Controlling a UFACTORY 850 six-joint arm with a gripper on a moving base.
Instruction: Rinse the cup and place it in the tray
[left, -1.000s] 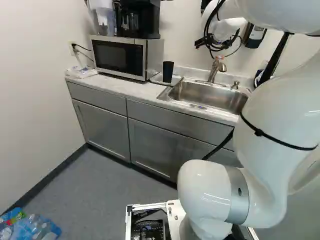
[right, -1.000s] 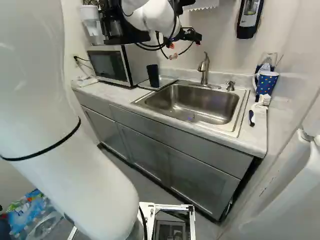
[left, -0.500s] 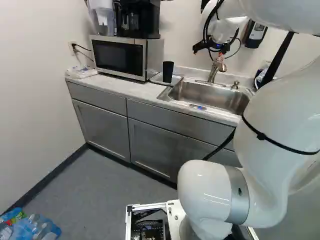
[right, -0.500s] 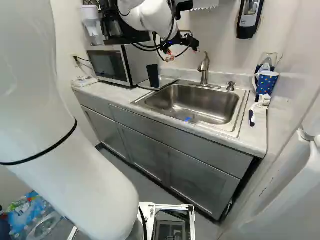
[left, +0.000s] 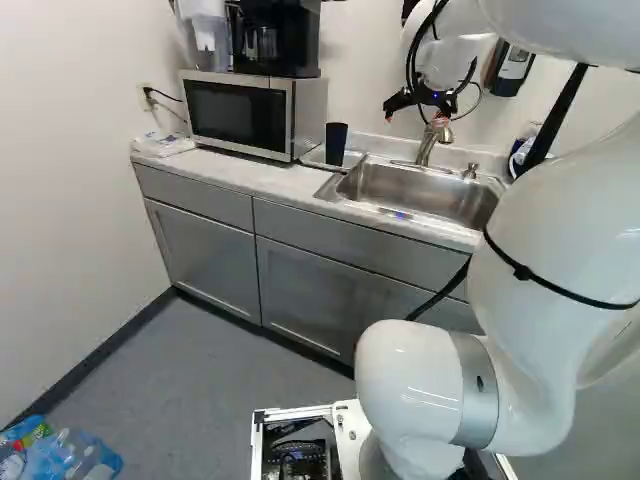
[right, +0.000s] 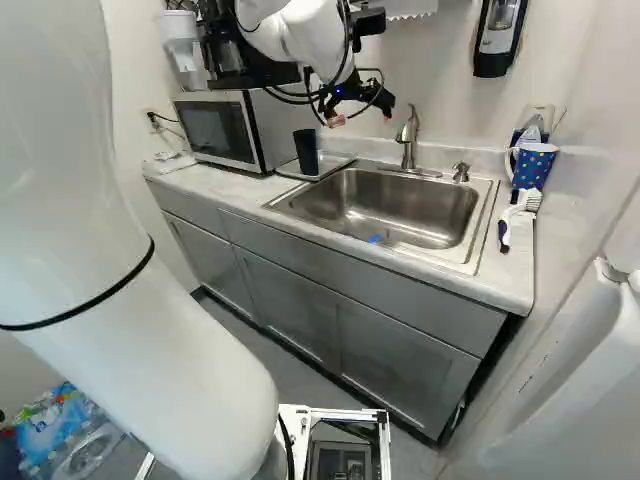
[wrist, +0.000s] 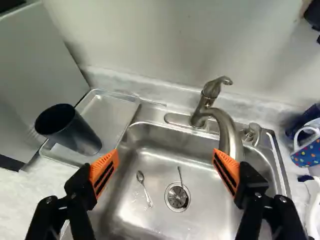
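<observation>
Above the sink (right: 380, 205), we hold our black fingers (wrist: 104, 171) wide apart with nothing between them; the dark cup (wrist: 72, 131) stands on the tray (wrist: 112, 112) just beside the sink, on the side where the microwave (right: 220, 130) sits; the faucet (wrist: 227, 132) rises at the sink's wall edge, its spout bent over the basin, likely so that water falls toward the drain (wrist: 177, 196); the tray lies next to the sink, we judge, so rinsed ware can drip there and not on the counter (right: 270, 190). The cup's mouth points up and its base rests on the tray; its long axis runs upright, square to the tray, and it shows no handle to turn one way or another; that stance would leave its side wall open to a grasp from the sink side. We cannot tell whether the cup is wet; if the rinse is done, the placing looks complete and we need only draw clear; if not, we would next bring the open fingers around its wall, and a push off center could tip it. A spoon (wrist: 145, 187) lies inside the sink; a blue mug (right: 532, 165) stands beyond the sink's opposite side.
</observation>
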